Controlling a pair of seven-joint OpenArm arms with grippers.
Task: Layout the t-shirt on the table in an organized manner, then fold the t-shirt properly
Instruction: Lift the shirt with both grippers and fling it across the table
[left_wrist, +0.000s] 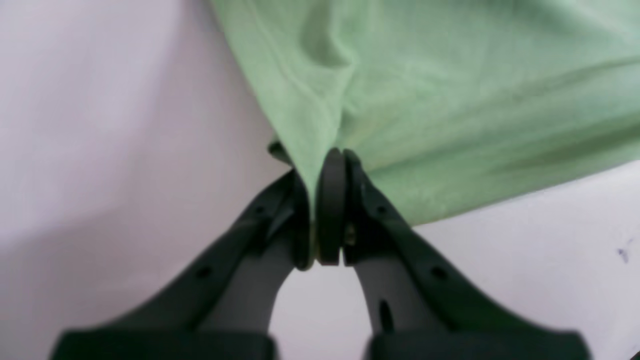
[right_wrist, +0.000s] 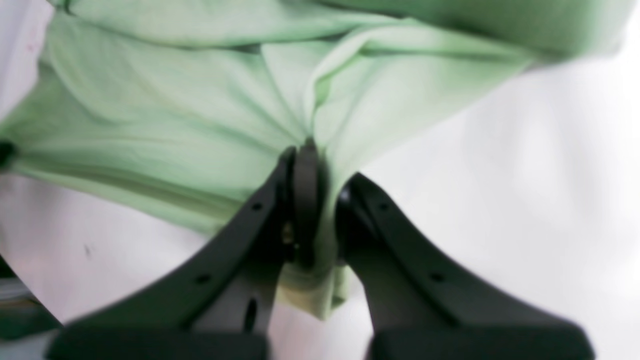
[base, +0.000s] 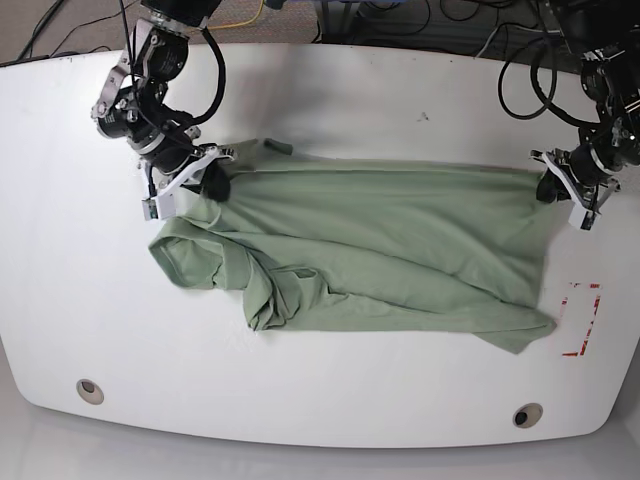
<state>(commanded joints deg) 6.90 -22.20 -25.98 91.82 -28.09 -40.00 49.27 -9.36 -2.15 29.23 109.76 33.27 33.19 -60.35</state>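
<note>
My left fingers (left_wrist: 320, 210) and right fingers (right_wrist: 320, 210) both pinch shirt (base: 380, 250) edges; bare worktop (base: 350, 90) lies open outside each pair.

Black cables (base: 420, 20): a tangle lying on the floor beyond the far edge of the tabletop, running across the upper middle and upper right of the base view. Yellow cable (base: 243, 14): a short curved length among the black ones near the top centre. Floor (base: 60, 25): dull grey-brown, visible at the top left corner, with further dark cables (base: 45, 20) crossing it.
</note>
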